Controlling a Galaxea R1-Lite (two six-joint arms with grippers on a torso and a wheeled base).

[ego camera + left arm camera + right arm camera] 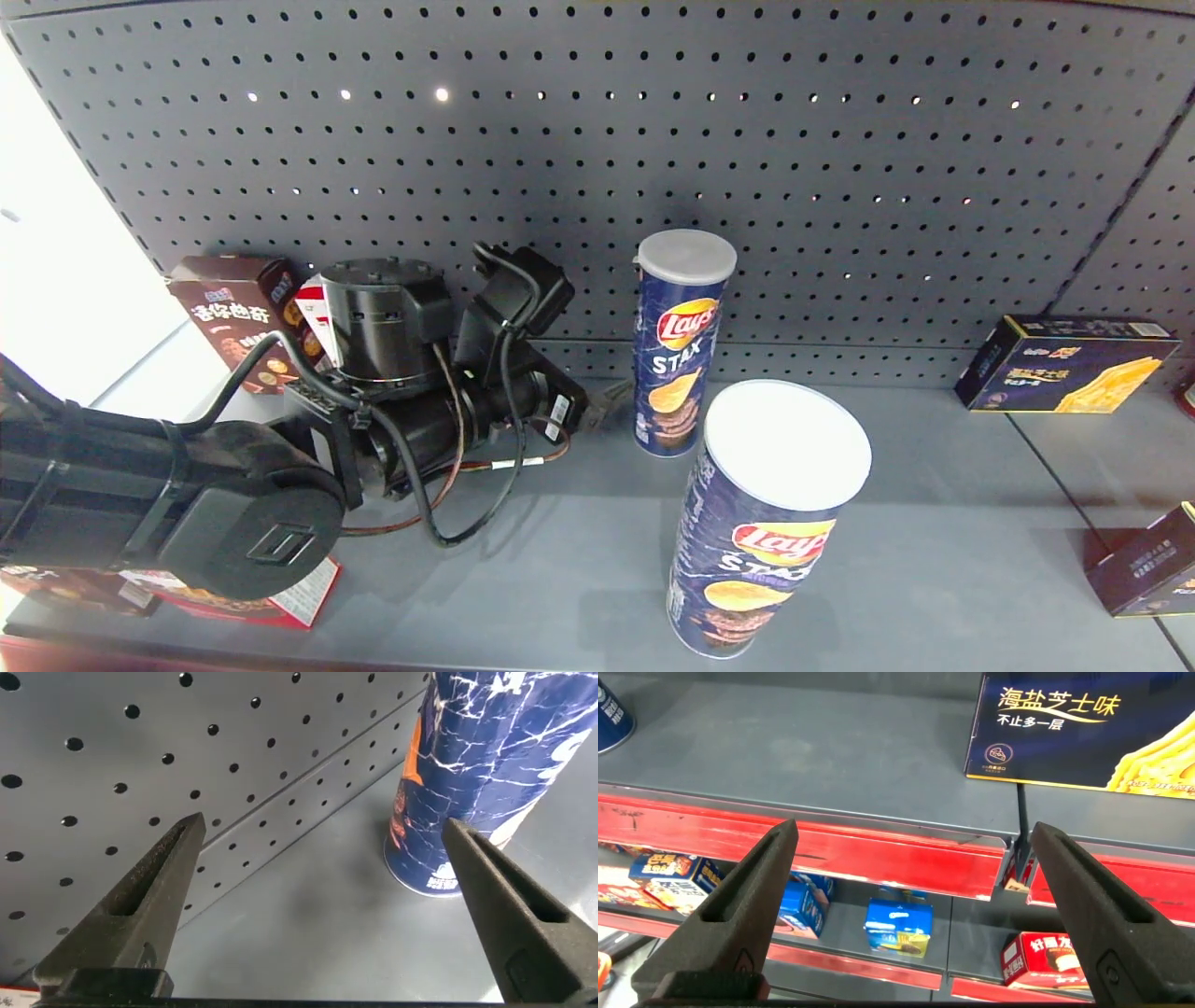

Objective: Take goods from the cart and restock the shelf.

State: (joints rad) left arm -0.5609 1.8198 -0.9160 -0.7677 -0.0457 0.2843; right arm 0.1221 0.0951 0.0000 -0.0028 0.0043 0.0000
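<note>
Two tall dark-blue chip cans with white lids stand on the grey shelf (934,579): one near the pegboard (680,345), one closer to the front (766,523). My left gripper (607,396) lies low on the shelf just left of the back can. In the left wrist view the left gripper (322,826) is open with nothing between its fingers, and the back can (476,775) stands just past one fingertip. My right gripper (915,829) is open and empty, hanging in front of the shelf's red front edge (878,845).
A brown snack box (238,317) stands at the back left and a red-and-white box (289,597) lies under my left arm. Dark-blue boxes sit at the right (1064,364) (1144,560) (1074,728). Lower shelves hold blue packs (898,926).
</note>
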